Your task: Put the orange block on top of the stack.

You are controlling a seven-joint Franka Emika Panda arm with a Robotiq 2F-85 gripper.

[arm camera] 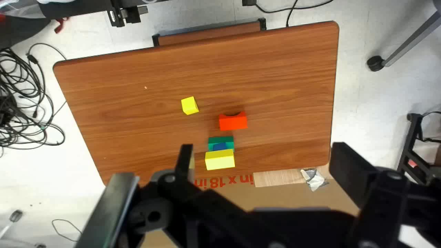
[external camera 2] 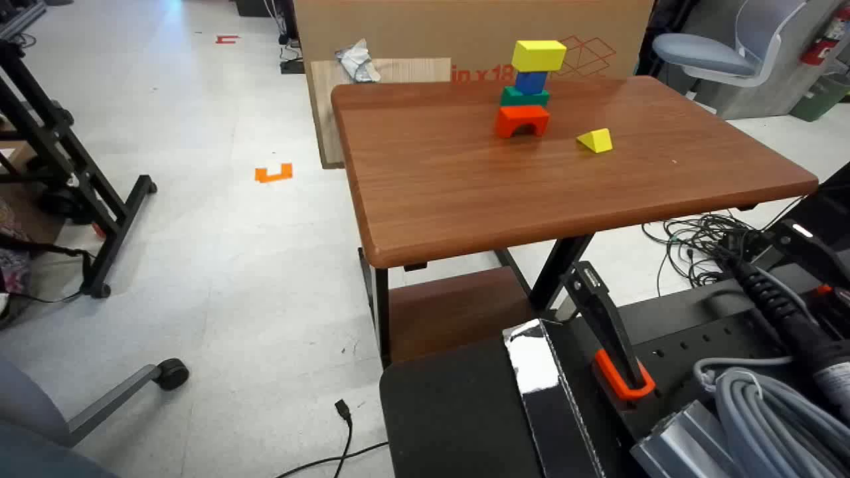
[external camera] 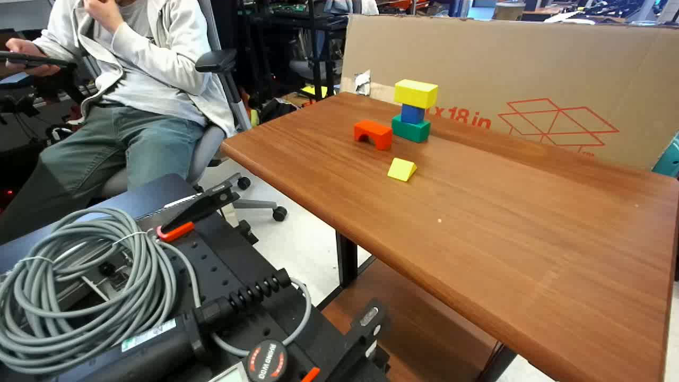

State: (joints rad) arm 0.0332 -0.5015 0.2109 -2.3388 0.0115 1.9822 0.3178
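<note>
tool (arm camera: 263, 156) is being shown along the bottom of the wrist view, its two fingers (arm camera: 349, 170) being held wide apart. orange block (arm camera: 233, 123) is being carried by the surface (arm camera: 275, 86), off the stack (external camera: 413, 110), and is being seen well apart from both fingers. in the wrist view it is being framed beyond the fingertips, toward the top of that view, lined up with the gap between the fingers and nearer the one at the view's left. the stack is being framed closer to the fingertips than the orange block is.

the orange block is being held up by its own two legs, arch hollow facing down, as is being shown in both exterior views. it is being seen near the stack's base; in the wrist view a narrow strip of surface is showing between it and the green block (external camera: 408, 129). on the green block a blue block (external camera: 412, 114) is being carried, and on that a yellow block (external camera: 418, 96), overhanging the blue one. yellow wedge (external camera: 401, 170) is lying on the surface, apart from the orange block and the stack.
</note>
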